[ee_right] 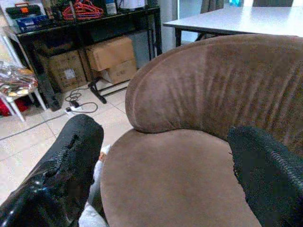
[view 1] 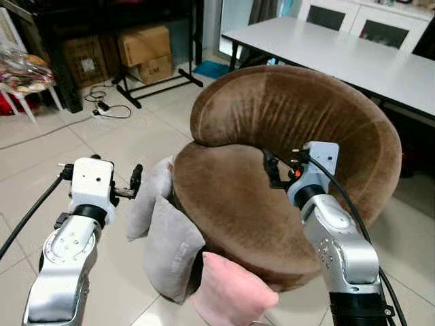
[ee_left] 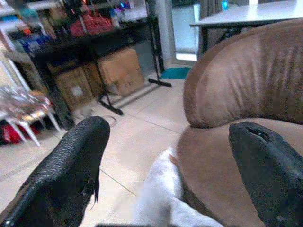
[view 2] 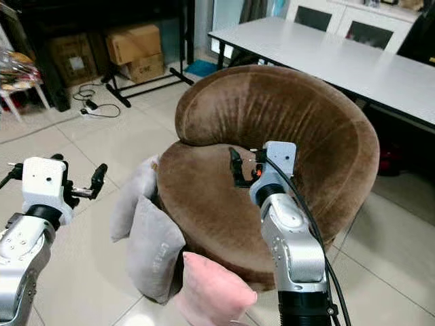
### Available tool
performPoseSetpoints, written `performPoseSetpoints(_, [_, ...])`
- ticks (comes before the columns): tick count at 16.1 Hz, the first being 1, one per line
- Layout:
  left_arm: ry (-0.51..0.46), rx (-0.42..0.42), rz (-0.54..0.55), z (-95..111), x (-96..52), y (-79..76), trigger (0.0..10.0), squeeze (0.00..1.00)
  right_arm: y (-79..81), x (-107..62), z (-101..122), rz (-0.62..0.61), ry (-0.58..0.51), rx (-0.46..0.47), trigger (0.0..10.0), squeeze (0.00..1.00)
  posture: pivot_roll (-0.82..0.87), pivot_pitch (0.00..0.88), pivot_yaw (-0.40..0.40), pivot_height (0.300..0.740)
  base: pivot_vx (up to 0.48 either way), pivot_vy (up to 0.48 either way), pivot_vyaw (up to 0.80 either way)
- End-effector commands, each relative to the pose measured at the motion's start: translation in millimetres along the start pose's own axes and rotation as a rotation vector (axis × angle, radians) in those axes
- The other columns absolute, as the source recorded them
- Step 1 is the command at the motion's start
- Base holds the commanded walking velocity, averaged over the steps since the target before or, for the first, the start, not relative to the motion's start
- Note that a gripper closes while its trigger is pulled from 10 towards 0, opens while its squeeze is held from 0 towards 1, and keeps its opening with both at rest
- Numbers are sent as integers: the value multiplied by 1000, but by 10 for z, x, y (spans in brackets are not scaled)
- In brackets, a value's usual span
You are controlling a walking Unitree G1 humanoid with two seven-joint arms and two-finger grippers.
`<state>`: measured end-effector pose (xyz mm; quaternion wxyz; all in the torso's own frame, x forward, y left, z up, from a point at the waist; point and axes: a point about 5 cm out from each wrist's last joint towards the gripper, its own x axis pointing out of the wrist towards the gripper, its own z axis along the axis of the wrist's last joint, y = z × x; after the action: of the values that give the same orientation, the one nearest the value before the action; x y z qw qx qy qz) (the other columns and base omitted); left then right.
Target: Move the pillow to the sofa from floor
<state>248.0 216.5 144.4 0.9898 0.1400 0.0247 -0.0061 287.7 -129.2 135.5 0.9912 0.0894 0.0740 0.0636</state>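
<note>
Both grippers, left (view 1: 129, 185) and right (view 1: 275, 170), jaws spread and empty; pink pillow (view 1: 231, 292) at bottom centre, on the floor against the brown sofa (view 1: 292, 115), awaiting pickup.

my two arms are silver metal with small dark screw holes, white boxy wrist housings, black cables trailing back, and textured black fingers (ee_left: 71, 170); red spot on right wrist.

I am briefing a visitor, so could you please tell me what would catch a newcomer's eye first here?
A round brown velvet sofa chair dominates the middle. Two grey cushions and a pink pillow lean against its front on the tiled floor. The open right end effector hovers over its seat.
</note>
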Motion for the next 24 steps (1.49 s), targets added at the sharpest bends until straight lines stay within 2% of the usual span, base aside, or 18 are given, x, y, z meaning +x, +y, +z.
performPoseSetpoints(1, [-21, 21, 7, 36, 25, -1, 10000, 0, -36, -19, 31, -9, -9, 3, 10000, 0, -12, 0, -42, 710, 0, 0, 0])
performPoseSetpoints(8, [-27, 30, -15, 26, 10, -67, 10000, 0, -18, -54, 9, -15, -6, 47, 10000, 0, -25, 0, -45, 645, 0, 0, 0])
performPoseSetpoints(12, [-24, 34, -5, 10, 5, -69, 10000, 0, 32, -56, 5, 23, 5, 16, 10000, 0, -28, 0, -43, 615, 0, 0, 0])
performPoseSetpoints(20, [-39, 0, -1, 3, -32, -74, 10000, 0, 37, -55, -30, 24, 35, -21, 10000, 0, -25, 0, -63, 615, 0, 0, 0])
performPoseSetpoints(24, [-30, 1, -2, -42, -62, -38, 10000, 0, 12, -49, -44, 10, 44, -49, 10000, 0, -28, 0, -66, 615, 340, 0, 0])
